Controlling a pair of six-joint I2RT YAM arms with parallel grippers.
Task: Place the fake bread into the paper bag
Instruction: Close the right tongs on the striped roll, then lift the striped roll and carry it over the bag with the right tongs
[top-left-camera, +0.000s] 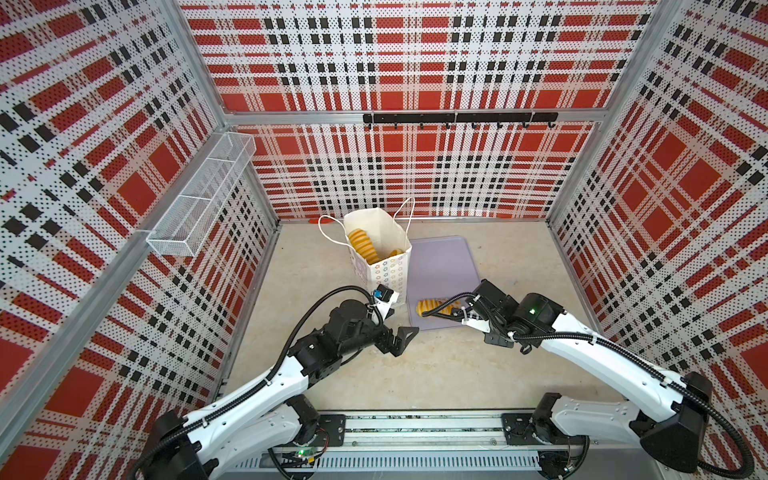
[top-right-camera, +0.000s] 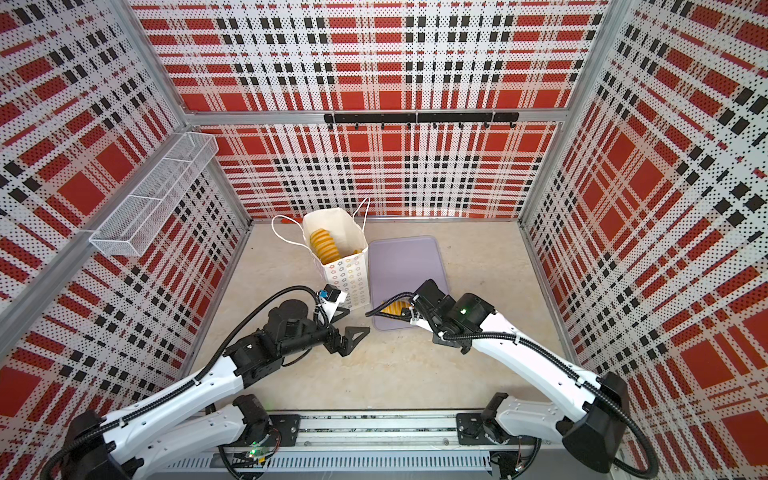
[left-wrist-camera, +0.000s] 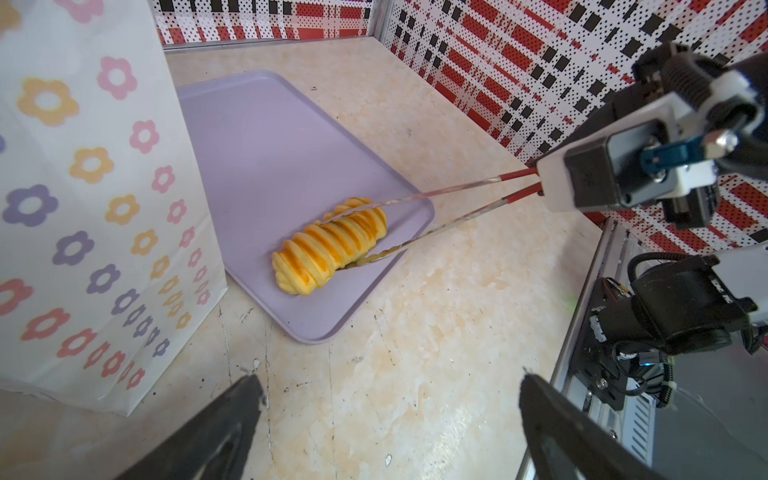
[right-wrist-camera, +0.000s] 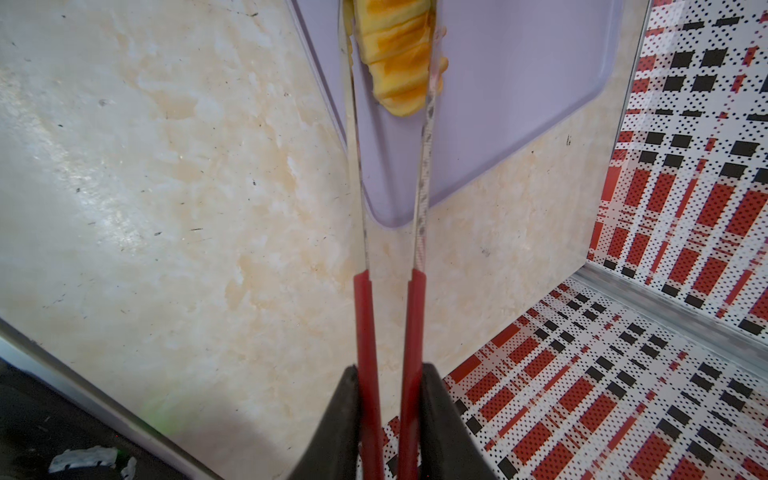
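Observation:
The white paper bag (top-left-camera: 384, 270) (top-right-camera: 348, 276) (left-wrist-camera: 83, 208) stands upright at the back of the table, mouth open. Ridged golden fake bread (top-left-camera: 360, 245) (top-right-camera: 323, 245) shows inside it. Another ridged loaf of fake bread (top-left-camera: 430, 306) (top-right-camera: 394, 308) (left-wrist-camera: 328, 249) (right-wrist-camera: 399, 54) lies on the near end of the lilac tray (top-left-camera: 440, 266) (top-right-camera: 405, 266) (left-wrist-camera: 257, 145) (right-wrist-camera: 519, 83). My right gripper (right-wrist-camera: 390, 368) is shut on the red handles of metal tongs (right-wrist-camera: 365, 324), whose tips flank the loaf on both sides. My left gripper (top-left-camera: 405, 336) (top-right-camera: 353, 334) (left-wrist-camera: 389, 377) hovers open and empty just in front of the bag.
The tray sits right beside the bag's right side. A white wire basket (top-left-camera: 199, 199) hangs on the left wall and a black hook rail (top-left-camera: 457, 118) on the back wall. Plaid walls enclose the table on three sides.

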